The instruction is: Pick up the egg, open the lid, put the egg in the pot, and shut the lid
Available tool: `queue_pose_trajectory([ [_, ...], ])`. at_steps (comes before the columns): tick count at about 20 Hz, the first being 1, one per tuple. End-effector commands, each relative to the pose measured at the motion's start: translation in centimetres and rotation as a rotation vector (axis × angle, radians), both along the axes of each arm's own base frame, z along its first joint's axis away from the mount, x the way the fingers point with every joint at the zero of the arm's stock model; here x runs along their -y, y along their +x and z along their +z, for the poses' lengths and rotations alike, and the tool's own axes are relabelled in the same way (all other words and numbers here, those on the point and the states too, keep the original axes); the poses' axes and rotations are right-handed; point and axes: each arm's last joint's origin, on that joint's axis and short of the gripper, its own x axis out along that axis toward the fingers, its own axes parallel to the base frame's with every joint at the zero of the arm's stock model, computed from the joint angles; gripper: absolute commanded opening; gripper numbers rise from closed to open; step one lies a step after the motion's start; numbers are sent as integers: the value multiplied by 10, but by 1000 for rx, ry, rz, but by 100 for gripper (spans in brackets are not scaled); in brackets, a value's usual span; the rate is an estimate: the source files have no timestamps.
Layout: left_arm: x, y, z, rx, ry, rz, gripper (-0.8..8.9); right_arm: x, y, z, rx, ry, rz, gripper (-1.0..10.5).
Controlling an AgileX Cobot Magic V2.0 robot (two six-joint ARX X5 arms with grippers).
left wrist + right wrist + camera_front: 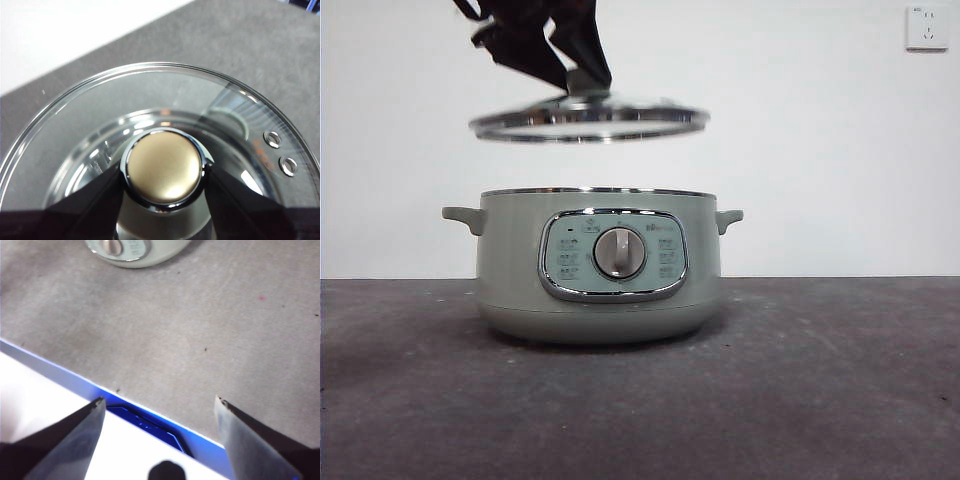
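The glass lid (590, 122) hangs level in the air, well above the pale green pot (600, 265), which stands open on the table. My left gripper (582, 80) comes down from the top and is shut on the lid's round knob (164, 167); the left wrist view shows both jaws pressed against the knob's sides. Far from the pot (135, 252), over the table's near edge, my right gripper (160, 405) is open with nothing between its jaws. The egg is out of view in every frame.
The pot stands on a dark grey mat (820, 400). A white wall socket (927, 27) is at the back right. In the right wrist view a blue strip (75, 382) marks the mat's edge below the gripper.
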Motion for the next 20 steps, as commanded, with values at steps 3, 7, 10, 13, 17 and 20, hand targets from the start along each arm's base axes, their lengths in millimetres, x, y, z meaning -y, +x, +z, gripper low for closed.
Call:
queue_pose_trajectory([
  [3, 7, 15, -13, 8, 6, -6, -8, 2, -1, -3, -12, -32, -28, 374],
  [7, 10, 22, -25, -16, 16, -7, -8, 2, -1, -3, -12, -32, -28, 374],
  [10, 12, 26, -32, -41, 20, -5, -8, 3, -1, -3, -5, -41, -37, 374],
  [13, 15, 27, -39, -65, 29, -7, -8, 3, -1, -3, 1, -49, -45, 374],
  [17, 16, 26, -40, -80, 37, -11, -8, 3, -1, -3, 8, -58, -53, 374],
  [20, 15, 24, -43, -111, 52, -11, -8, 3, -1, -3, 8, -58, -53, 374],
])
